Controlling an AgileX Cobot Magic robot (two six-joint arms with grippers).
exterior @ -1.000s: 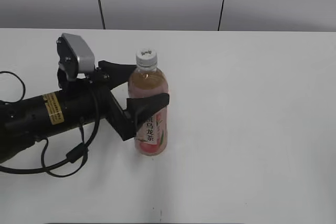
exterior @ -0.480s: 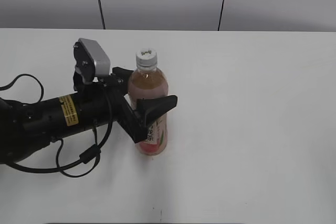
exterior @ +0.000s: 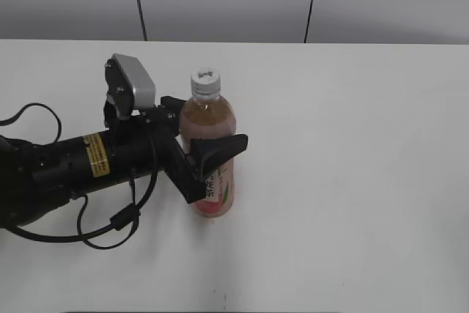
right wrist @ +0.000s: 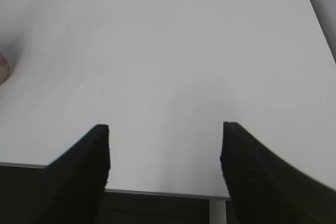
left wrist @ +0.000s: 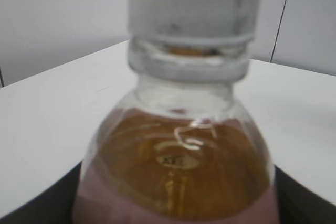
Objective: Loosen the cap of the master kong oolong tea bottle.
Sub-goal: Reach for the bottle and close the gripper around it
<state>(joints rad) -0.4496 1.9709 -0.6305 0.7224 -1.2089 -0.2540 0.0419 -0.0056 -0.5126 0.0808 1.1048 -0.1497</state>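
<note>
Left gripper: jaws spread either side of master kong oolong tea bottle, upright between them, likely to steady body; clamping not confirmed. Cap: above gripper, untouched. Right gripper: jaws wide apart, empty, over bare worktop

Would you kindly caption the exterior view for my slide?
Left gripper brackets the upright oolong tea bottle, cap still on.

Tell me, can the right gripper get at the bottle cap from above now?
Probably yes. The cap stands bare above the left gripper, whose fingers flank the bottle lower down. The right gripper is open over bare table.
</note>
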